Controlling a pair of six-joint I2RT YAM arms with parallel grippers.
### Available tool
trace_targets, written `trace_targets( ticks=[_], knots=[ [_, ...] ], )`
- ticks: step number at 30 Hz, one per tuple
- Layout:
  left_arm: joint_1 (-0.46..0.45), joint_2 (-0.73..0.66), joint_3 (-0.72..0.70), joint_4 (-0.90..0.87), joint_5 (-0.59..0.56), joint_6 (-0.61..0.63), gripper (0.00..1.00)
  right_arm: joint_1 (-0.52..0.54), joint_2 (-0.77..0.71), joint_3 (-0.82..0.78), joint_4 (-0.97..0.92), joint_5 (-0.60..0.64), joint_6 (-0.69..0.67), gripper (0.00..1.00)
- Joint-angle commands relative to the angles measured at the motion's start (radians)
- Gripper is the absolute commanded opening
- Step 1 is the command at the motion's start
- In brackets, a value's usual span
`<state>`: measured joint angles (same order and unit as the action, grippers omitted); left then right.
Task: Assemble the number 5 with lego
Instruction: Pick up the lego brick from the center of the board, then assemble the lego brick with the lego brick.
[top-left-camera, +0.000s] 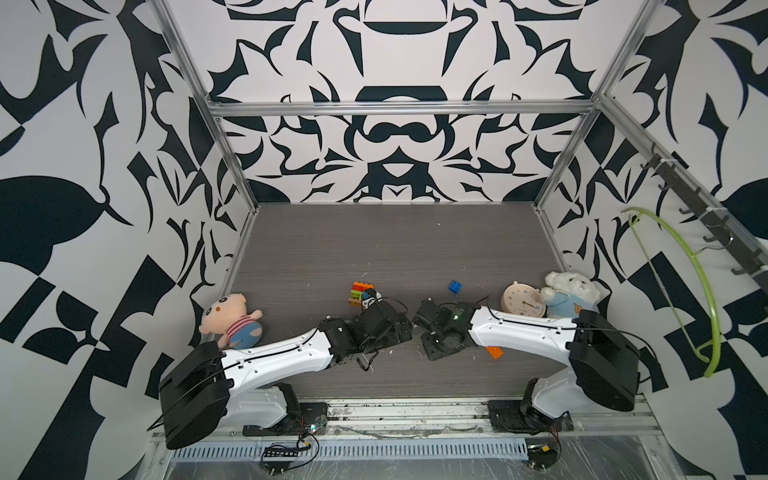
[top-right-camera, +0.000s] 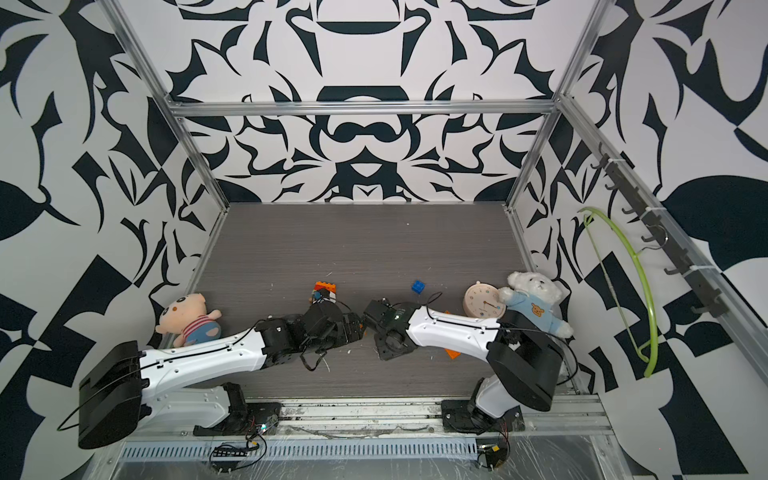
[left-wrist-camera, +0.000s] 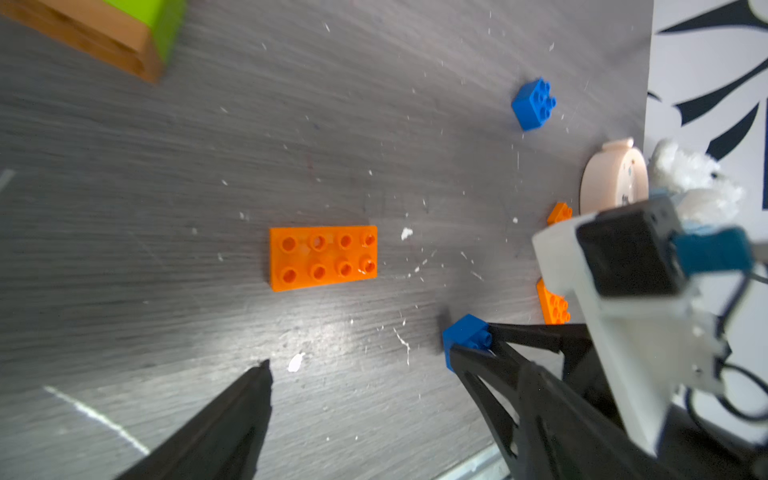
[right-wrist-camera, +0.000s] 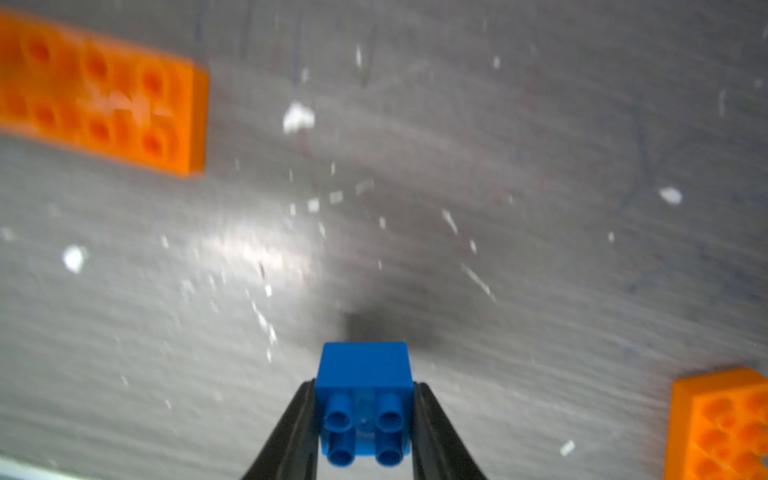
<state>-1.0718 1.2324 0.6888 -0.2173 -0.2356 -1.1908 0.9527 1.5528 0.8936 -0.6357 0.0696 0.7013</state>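
**Item 1, right gripper**: jaws pinched onto a blue 2x2 brick, 1 finger on each side wall, studs turned back toward the wrist camera. The brick sits low over the table, front middle. Whether it touches the surface cannot be told.

**Item 2, left gripper**: jaws spread wide with nothing in them, poised near the orange 2x4 brick, which lies flat and studs-up.

**Item 3, other lego:**
- a multicoloured stack just beyond the left wrist
- a loose blue brick further back
- an orange brick under the right forearm

**Step, as judged:** pick-up stage, with 1 piece secured and the 5 far from formed.

**Next move, as judged:** carry the blue piece to the orange 2x4 brick and turn it studs-up before pressing (the sideways grip will not seat as it stands). The open claw looks placed to steady the base.

**Room:**
- The 2 wrists nearly meet, so lateral travel is tight.
- The front rail lies close behind.
- The clock and white bear crowd the right wall.
- The pig doll crowds the left wall.
- The far half of the table offers free space.
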Motion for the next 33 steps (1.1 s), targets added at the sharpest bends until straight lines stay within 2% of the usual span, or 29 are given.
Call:
trace_targets(
  ticks=[1,5,9,12,14,20,33],
  knots=[
    [0.000,-0.032,-0.036,-0.041,-0.099,-0.025,0.99,-0.022,0.049,0.065,0.026,0.003,0.047,0.37],
    [0.006,-0.061,-0.051,-0.042,-0.132,-0.035,0.99,-0.026,0.118,0.125,-0.014,0.043,0.072,0.38],
    [0.014,-0.089,-0.070,-0.055,-0.149,-0.042,0.99,-0.025,0.120,0.134,-0.019,0.049,0.078,0.51],
    [0.019,-0.109,-0.088,-0.050,-0.156,-0.049,0.99,-0.025,0.106,0.137,-0.024,0.046,0.062,0.54],
    [0.022,-0.118,-0.095,-0.044,-0.157,-0.047,0.99,-0.025,0.104,0.143,-0.036,0.048,0.047,0.54],
    [0.032,-0.114,-0.093,-0.044,-0.151,-0.038,0.99,-0.025,0.105,0.148,-0.051,0.044,0.037,0.45],
    [0.035,-0.099,-0.081,-0.044,-0.139,-0.033,0.99,-0.026,0.100,0.142,-0.055,0.037,0.042,0.38]
  ],
)
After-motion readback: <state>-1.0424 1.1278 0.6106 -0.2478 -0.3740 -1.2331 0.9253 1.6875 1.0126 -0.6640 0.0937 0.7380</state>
